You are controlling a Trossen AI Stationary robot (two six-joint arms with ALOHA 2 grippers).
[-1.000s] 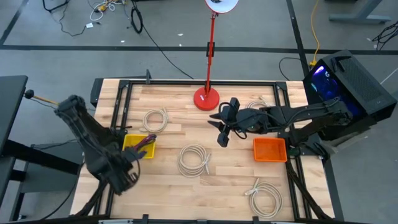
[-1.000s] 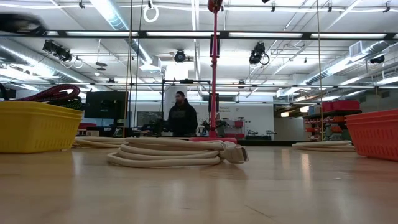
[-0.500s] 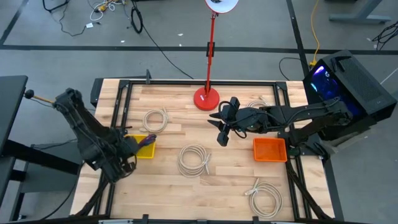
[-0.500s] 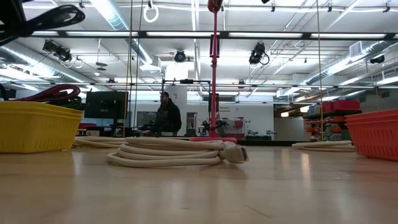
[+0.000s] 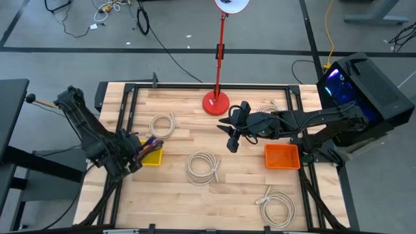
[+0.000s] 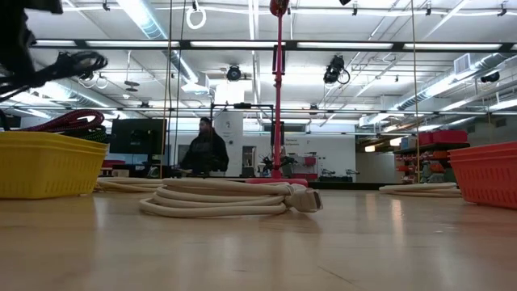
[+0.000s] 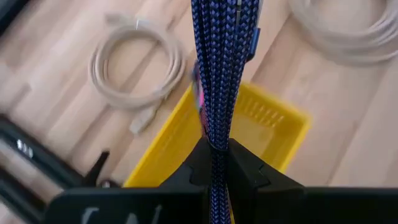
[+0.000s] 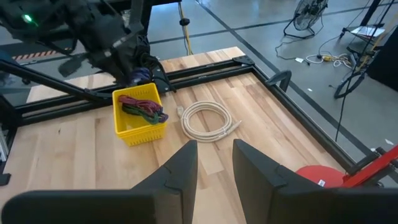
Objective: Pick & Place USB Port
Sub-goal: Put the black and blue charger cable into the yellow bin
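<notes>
A blue braided cable is clenched in the left pincer and held above the yellow basket at the left side of the wooden surface; red and purple cables are seen lying in that basket (clearest from the right wrist view). The right pincer is held over the middle of the surface, near the red lamp base, its fingers parted with nothing between them. An orange basket is set just beside it. Pale coiled cables lie scattered about.
</notes>
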